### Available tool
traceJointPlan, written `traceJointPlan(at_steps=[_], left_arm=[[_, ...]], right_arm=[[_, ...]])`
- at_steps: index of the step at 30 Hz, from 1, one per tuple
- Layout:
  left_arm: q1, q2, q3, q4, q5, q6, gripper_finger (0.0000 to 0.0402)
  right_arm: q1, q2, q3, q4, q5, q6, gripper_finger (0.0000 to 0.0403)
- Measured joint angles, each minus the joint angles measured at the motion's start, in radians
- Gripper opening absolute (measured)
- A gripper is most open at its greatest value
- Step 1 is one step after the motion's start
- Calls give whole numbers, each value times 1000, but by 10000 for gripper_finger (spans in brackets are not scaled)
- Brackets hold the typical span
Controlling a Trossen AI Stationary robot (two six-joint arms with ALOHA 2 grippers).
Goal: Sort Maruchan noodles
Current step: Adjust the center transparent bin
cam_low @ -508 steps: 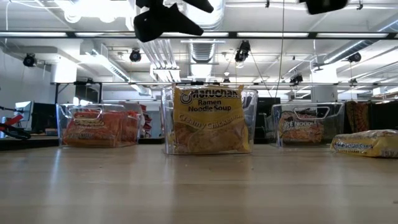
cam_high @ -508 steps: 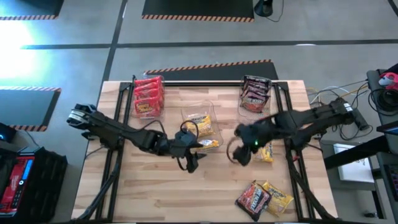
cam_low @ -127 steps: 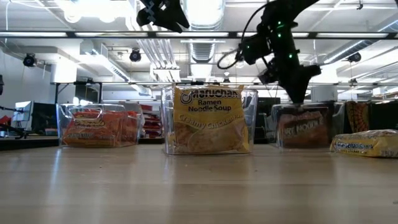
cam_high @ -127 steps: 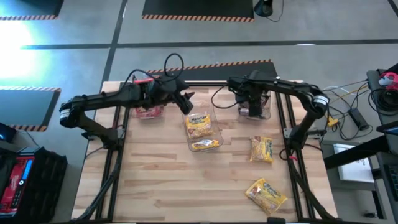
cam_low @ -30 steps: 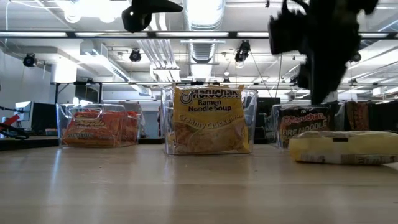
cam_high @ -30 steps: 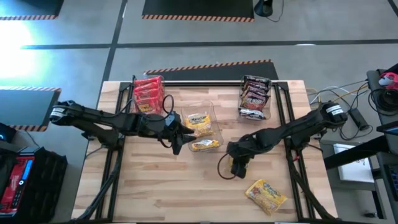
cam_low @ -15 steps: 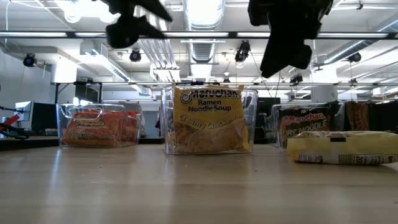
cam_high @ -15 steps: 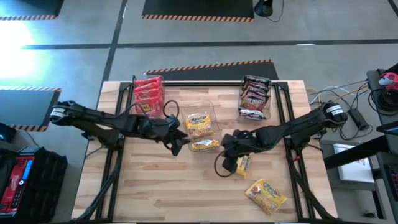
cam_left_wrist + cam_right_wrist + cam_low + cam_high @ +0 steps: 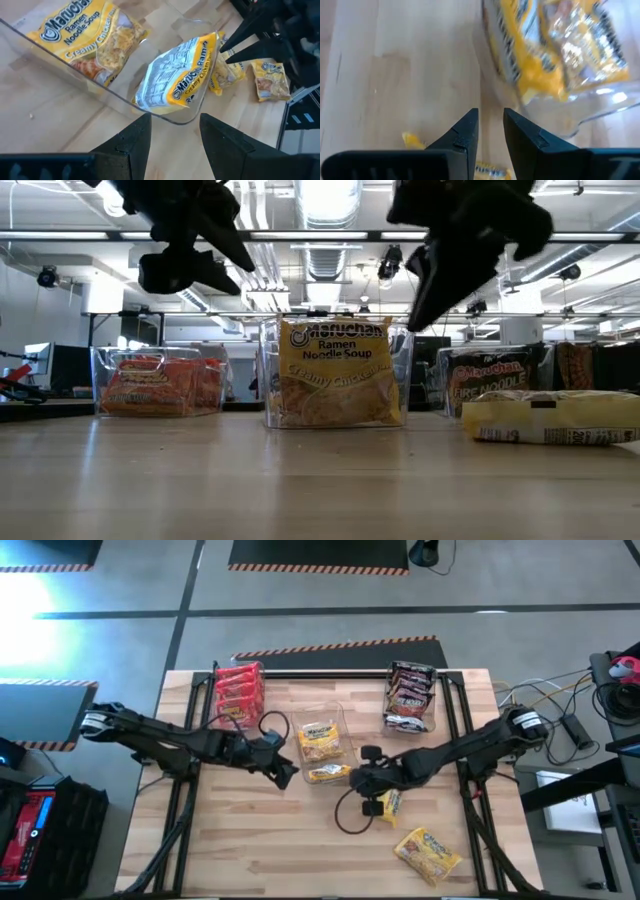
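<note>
Two yellow Maruchan creamy chicken packets [image 9: 323, 748] sit in the clear middle bin [image 9: 340, 718] near the bench's [image 9: 250, 840] centre: one lies face up, the other leans tilted against the bin's near wall. Red packets [image 9: 237, 692] fill the clear bin at the far left corner, and dark brown packets [image 9: 408, 695] fill the one at the far right corner. A loose yellow packet [image 9: 391, 803] lies flat on the bench just right of centre, and another [image 9: 432, 850] lies near the near right corner.

The right end effector [image 9: 362, 777] hangs above the bench between the middle bin and the nearer loose packet, fingers [image 9: 464, 132] narrowly parted and holding nothing. The left end effector [image 9: 287, 771] hovers just left of the middle bin, fingers [image 9: 131, 141] apart and empty.
</note>
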Motion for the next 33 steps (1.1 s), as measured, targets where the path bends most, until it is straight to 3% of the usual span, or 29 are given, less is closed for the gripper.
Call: traceJointPlan(at_steps=[12, 33], left_arm=[[-6, 31, -4, -2, -1, 8, 152], [-21, 92, 3, 30, 6, -13, 152]], right_arm=[[-24, 3, 68, 1, 18, -177, 84], [-57, 3, 7, 10, -14, -142, 83]])
